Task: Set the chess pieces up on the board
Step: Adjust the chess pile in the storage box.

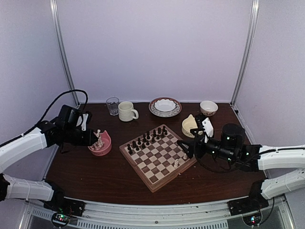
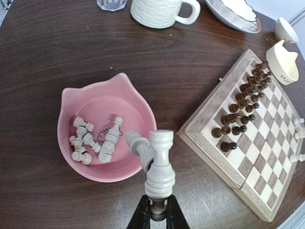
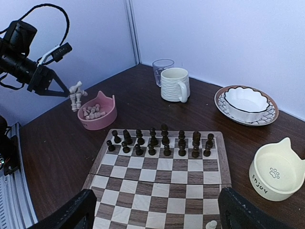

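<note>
My left gripper (image 2: 158, 206) is shut on the base of a cream-white chess piece (image 2: 160, 167) and holds it above the near rim of a pink cat-ear bowl (image 2: 64, 109). A second cream piece (image 2: 138, 145) leans against it. Several more cream pieces (image 2: 88, 140) lie in the bowl. The wooden board (image 1: 157, 155) has two rows of dark pieces (image 1: 147, 138) on its far side and a few cream pieces (image 1: 176, 163) near its right edge. My right gripper (image 3: 157, 219) is open and empty over the board's (image 3: 162, 191) near side, next to a cream pawn (image 3: 211, 224).
Along the back stand a glass (image 1: 112, 105), a cream mug (image 1: 127, 111), a patterned plate holding a white bowl (image 1: 165, 107) and a small bowl (image 1: 208, 108). A cream cat-ear bowl (image 1: 189, 126) sits right of the board, beside the right wrist.
</note>
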Available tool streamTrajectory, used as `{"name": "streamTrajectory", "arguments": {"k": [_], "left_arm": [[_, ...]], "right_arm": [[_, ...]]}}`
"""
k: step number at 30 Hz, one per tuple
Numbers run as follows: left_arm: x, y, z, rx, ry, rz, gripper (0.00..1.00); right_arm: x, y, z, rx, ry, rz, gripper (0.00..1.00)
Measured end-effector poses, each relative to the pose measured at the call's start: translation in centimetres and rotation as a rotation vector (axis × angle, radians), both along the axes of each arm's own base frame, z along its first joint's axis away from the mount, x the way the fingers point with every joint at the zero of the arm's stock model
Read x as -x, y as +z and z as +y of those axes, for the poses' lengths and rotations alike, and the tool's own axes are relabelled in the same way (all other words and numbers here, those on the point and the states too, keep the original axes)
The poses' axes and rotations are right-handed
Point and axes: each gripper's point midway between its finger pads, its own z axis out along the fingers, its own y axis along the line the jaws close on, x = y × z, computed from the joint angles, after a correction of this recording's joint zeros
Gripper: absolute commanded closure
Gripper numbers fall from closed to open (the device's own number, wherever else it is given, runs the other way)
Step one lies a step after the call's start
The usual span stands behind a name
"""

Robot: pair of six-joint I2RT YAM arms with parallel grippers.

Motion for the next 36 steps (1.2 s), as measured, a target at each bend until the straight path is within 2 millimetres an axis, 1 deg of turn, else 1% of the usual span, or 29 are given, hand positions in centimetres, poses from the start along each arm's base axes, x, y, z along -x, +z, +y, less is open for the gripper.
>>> {"name": "streamTrajectory", "arguments": {"k": [5, 7, 10, 12, 16, 19, 22, 26, 29, 36], "left_arm": [[0.8, 0.4, -0.8, 0.036, -0.046, 0.01, 0.97], [0.8, 0.2, -0.5, 0.024, -0.041, 0.018, 0.97], [0.3, -0.6, 0.3, -0.025, -0.004, 0.02, 0.99], [-0.2, -1.7, 0.7, -0.064, 0.017, 0.044, 1.0], [-1.6, -5.6, 1.0, -0.096, 0.031, 0.144, 1.0], [-2.5, -7.9, 1.4, -0.1, 0.049, 0.2, 1.0], [-3.2, -9.2, 2.0, -0.112, 0.072, 0.224, 1.0], [-3.9, -9.8, 3.3, -0.178, 0.121, 0.218, 1.0], [-4.2, -9.8, 4.5, -0.232, 0.162, 0.199, 1.0], [-4.3, -9.5, 6.3, -0.317, 0.224, 0.18, 1.0]], "right_arm": [[1.3, -0.1, 2.2, 0.006, 0.135, 0.013, 0.12], [1.6, -0.1, 2.8, 0.008, 0.167, 0.016, 0.12], [1.9, -0.3, 3.3, 0.014, 0.198, 0.018, 0.12], [2.0, -0.3, 3.4, 0.017, 0.207, 0.016, 0.12], [2.1, -0.3, 3.4, 0.021, 0.213, 0.012, 0.12], [2.2, -0.3, 3.5, 0.024, 0.216, 0.01, 0.12], [2.3, -0.3, 3.5, 0.025, 0.219, 0.008, 0.12], [2.3, -0.3, 3.5, 0.026, 0.22, 0.009, 0.12], [2.3, -0.3, 3.5, 0.026, 0.22, 0.008, 0.12], [2.3, -0.3, 3.5, 0.025, 0.22, 0.008, 0.12]]}}
